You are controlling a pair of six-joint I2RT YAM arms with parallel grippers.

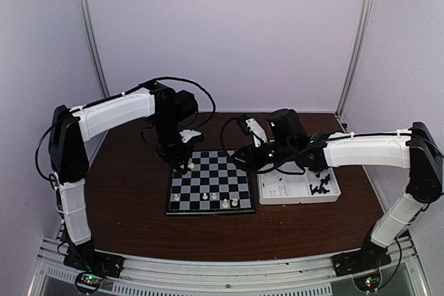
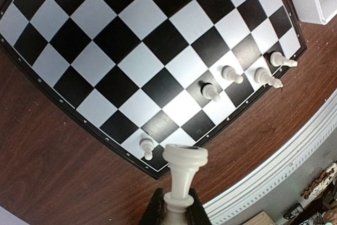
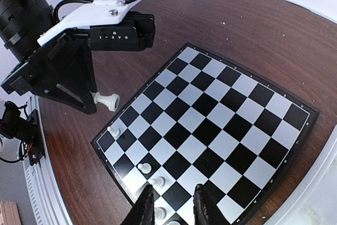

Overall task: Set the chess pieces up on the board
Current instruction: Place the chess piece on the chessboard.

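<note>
Nearest, a metal rail (image 1: 229, 270) runs along the table (image 1: 125, 206) edge, and a strip of brown tabletop lies between it and the board (image 2: 121, 40). Five white chess pieces (image 2: 210, 91) stand in the board's near rows. One is by the near left corner, two are toward the middle and two stand close together by the near right corner. The middle and far rows are open squares.

The left gripper (image 2: 176, 208) is clamped on the head of a white piece (image 2: 183, 175), whose broad foot points out beyond the fingers. It hangs above the left part of the board, off the squares. In its wrist view the foot overlaps the near left corner, just beside the piece standing there.

The right gripper (image 3: 174, 196) hovers over the right part of the board. Its jaws are a modest gap apart and grip nothing; white pieces on the board show through the gap.

Just right of the board sits a white tray (image 1: 305, 199), with white pieces in its left compartment and black pieces (image 1: 320, 186) in its right. Open tabletop lies left of the board and beyond its far edge.
</note>
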